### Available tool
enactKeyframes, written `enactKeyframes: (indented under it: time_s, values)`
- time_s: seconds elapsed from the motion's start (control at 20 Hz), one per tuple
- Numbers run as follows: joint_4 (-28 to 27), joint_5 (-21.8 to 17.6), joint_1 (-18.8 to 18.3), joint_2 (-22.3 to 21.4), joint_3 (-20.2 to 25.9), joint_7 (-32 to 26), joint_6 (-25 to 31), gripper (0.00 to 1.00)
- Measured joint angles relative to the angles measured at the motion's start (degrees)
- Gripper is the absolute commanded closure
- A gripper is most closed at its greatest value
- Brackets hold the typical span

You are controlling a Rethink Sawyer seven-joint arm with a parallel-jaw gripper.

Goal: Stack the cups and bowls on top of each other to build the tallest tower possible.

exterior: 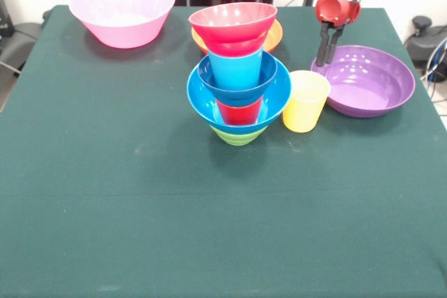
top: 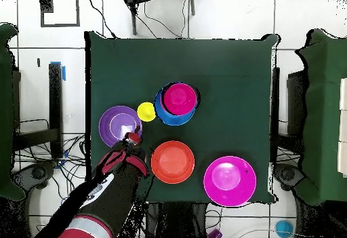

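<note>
While the arm (top: 101,191) reaches in from the robot's side of the counter (exterior: 105,193), it ends in a gripper (exterior: 326,52) that slants down over the far rim of the wide shallow purple bowl (exterior: 367,82). In the front view its red wrist block sits just above two dark fingers (exterior: 323,47), which point downward and lie close together, a narrow stance with nothing between them. The fingertips sit at the purple bowl's far left edge; whether they touch the rim I cannot tell. In the overhead view the arm runs up diagonally from the base at the bottom left, and the gripper shows at the purple bowl's lower right rim.

The tower (exterior: 237,75) stands near the counter's middle. From the bottom it shows the small green bowl (exterior: 237,135), the large blue bowl (exterior: 202,99), the red cup (exterior: 239,112) standing inside that bowl, the small blue bowl (exterior: 209,78), the sky-blue cup (exterior: 236,69) and, on top, the small red bowl (exterior: 232,22), slightly tilted. The yellow cup (exterior: 304,101) stands upright on the counter just beside the tower, between it and the purple bowl. The orange bowl (exterior: 274,35) rests behind the tower, mostly hidden by it in the front view. The large pink bowl (exterior: 123,13) sits well apart at a far corner.
</note>
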Motion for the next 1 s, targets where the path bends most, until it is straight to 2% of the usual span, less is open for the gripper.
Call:
enactKeyframes:
  time_s: [1.0]
  values:
    - [-3.7, 0.0, -1.6, 0.0, -0.1, 0.0, 0.0, 0.0]
